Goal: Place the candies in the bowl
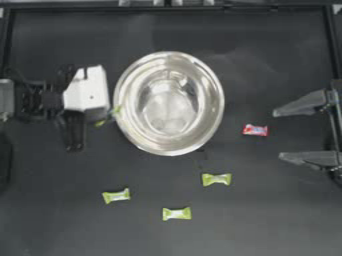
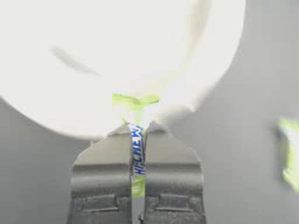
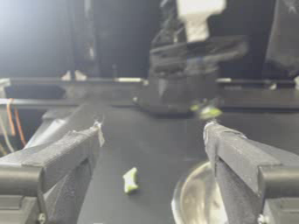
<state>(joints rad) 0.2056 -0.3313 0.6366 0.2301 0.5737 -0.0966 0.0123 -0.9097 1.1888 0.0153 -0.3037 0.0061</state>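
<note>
overhead looks down — both wrists share bowl

A bowl sits on the table. The left gripper is at the bowl's left rim, pinching a candy right at that edge. Another candy lies right of the bowl. Three candies lie below it. The right gripper waits far right of the bowl

Dark table, black frame rail along its far edge
</note>
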